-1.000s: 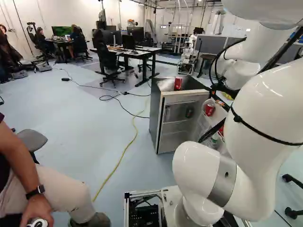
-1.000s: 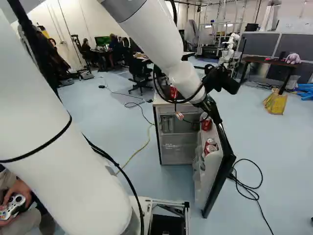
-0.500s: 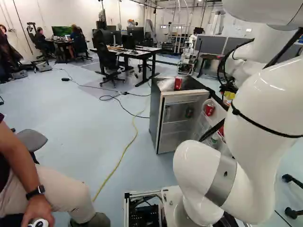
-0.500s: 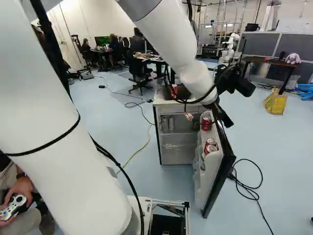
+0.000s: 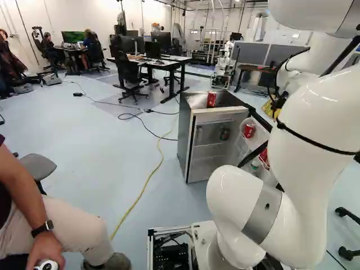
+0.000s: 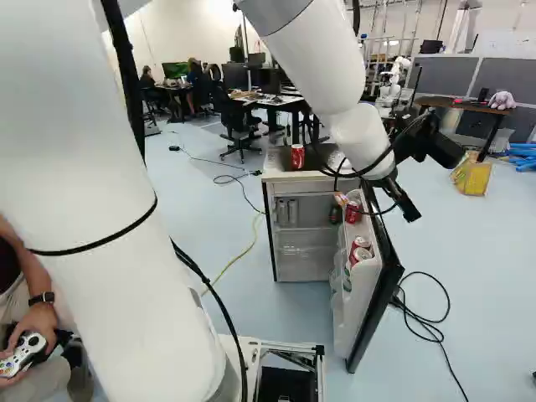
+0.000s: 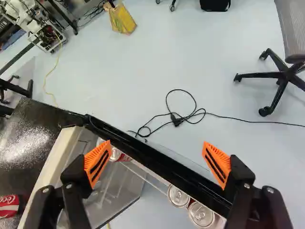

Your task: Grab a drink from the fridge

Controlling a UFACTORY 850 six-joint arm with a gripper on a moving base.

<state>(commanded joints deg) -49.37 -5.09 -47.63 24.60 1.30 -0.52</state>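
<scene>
A: Where is the fridge (image 5: 184, 138) seen?
B: It is seen ahead of the base, with its front turned towards the cameras.
A: And the door (image 6: 345, 314)?
B: It is swung open, carried by the fridge's right edge as seen in the right base view.
A: What is fitted lower down?
B: A clear drawer (image 6: 306, 262) is seen inside, below the shelf.
A: How is the tool (image 6: 409, 209) placed?
B: It is held high, near the door's upper edge; whether the door is touched cannot be told.
A: And its fingers?
B: They are spread wide apart. In the wrist view, the door's top edge is seen slanting through the space between the orange pads (image 7: 96, 162).
A: Where are the drinks found?
B: One red can (image 5: 211, 99) is stood upright on the fridge's top, near the front edge. In the door, a single red can (image 6: 353, 211) is kept nearer the hinge edge, and a pair of red cans (image 6: 361, 249) is kept nearer the outer edge. On the inner shelf, two silver cans (image 6: 293, 211) are set towards the left edge, and a dark can (image 5: 225, 134) is set towards the right.
</scene>
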